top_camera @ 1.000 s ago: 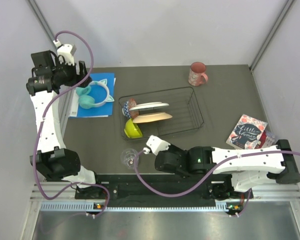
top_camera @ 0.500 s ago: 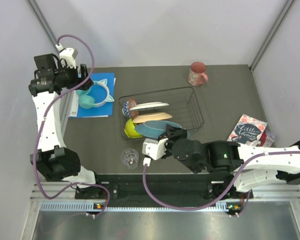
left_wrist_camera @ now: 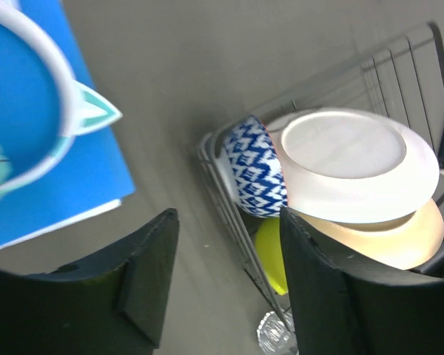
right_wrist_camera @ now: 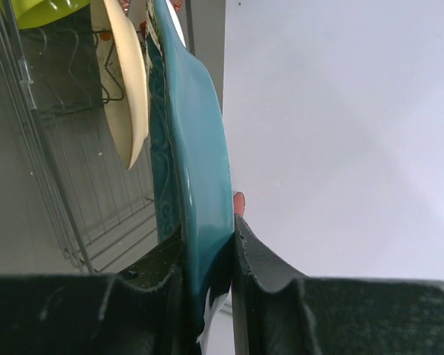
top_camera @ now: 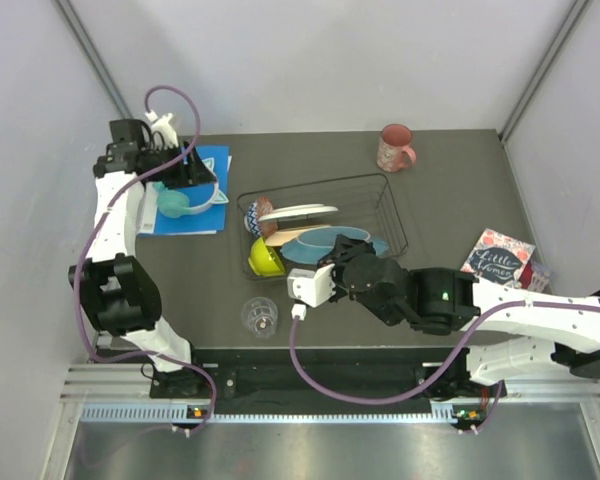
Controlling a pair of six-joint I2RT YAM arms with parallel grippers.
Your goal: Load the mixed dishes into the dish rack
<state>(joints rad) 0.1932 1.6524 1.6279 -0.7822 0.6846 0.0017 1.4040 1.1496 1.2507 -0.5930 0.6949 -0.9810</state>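
My right gripper (top_camera: 332, 262) is shut on the rim of the teal scalloped plate (top_camera: 338, 242), holding it on edge over the front of the black wire dish rack (top_camera: 392, 215). In the right wrist view the teal plate (right_wrist_camera: 196, 148) sits clamped between both fingers, next to the cream plate (right_wrist_camera: 122, 81). The rack holds the white plate (top_camera: 298, 211), the cream plate (top_camera: 292, 233), a patterned bowl (top_camera: 251, 214) and a lime-green bowl (top_camera: 264, 258). The clear glass (top_camera: 260, 315) stands in front of the rack, the pink mug (top_camera: 394, 148) behind it. My left gripper (top_camera: 192, 175) is open and empty over the headphones.
Teal cat-ear headphones (top_camera: 190, 195) lie on a blue folder (top_camera: 202, 215) left of the rack. A printed card (top_camera: 495, 262) lies at the right edge. In the left wrist view the rack's corner (left_wrist_camera: 214, 159) and the glass (left_wrist_camera: 274, 336) show between the fingers.
My right arm has swung the teal plate from near the glass up and back over the rack. The left arm has moved right, from the table's left edge to above the headphones.
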